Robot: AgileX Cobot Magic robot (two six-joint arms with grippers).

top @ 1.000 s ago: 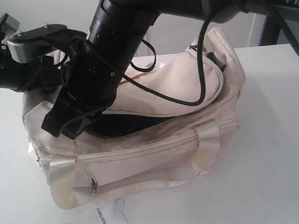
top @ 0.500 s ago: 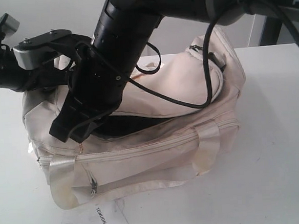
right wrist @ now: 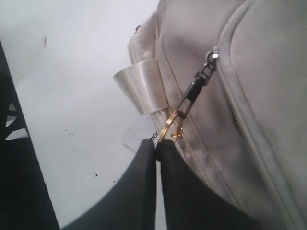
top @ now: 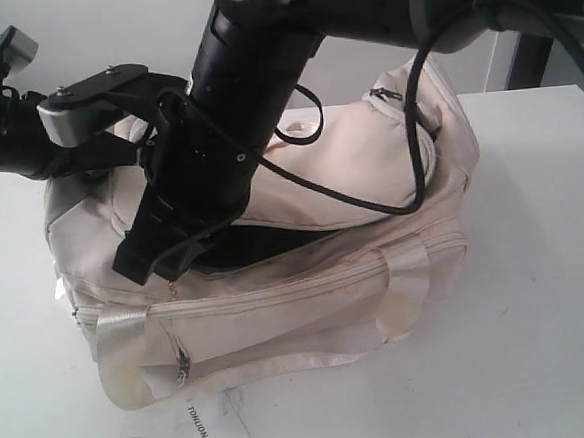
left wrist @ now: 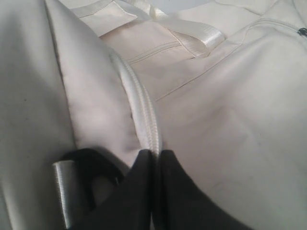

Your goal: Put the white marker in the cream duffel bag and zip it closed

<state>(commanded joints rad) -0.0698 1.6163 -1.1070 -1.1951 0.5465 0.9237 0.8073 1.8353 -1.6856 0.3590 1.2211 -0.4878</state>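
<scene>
The cream duffel bag [top: 368, 164] lies on the white table, and its top flap gapes over a dark opening [top: 264, 243]. My right gripper [right wrist: 157, 143] reaches across the bag to its front left and is shut on the gold ring [right wrist: 168, 127] of the top zip's pull. A dark clip [right wrist: 196, 86] links that ring to the slider. My left gripper [left wrist: 154, 153] is shut on a piped seam [left wrist: 144, 110] at the bag's left end, beside a black strap ring [left wrist: 81, 165]. The white marker is hidden from every view.
A white paper tag [top: 204, 426] with printed text lies on the table [top: 539, 312] in front of the bag. The right arm and its cable [top: 405, 121] drape over the flap. The left arm [top: 6, 139] comes in from the far left.
My right gripper has slid a little to the right and down along the bag's front edge, still holding the zip pull. The left arm has not moved.
</scene>
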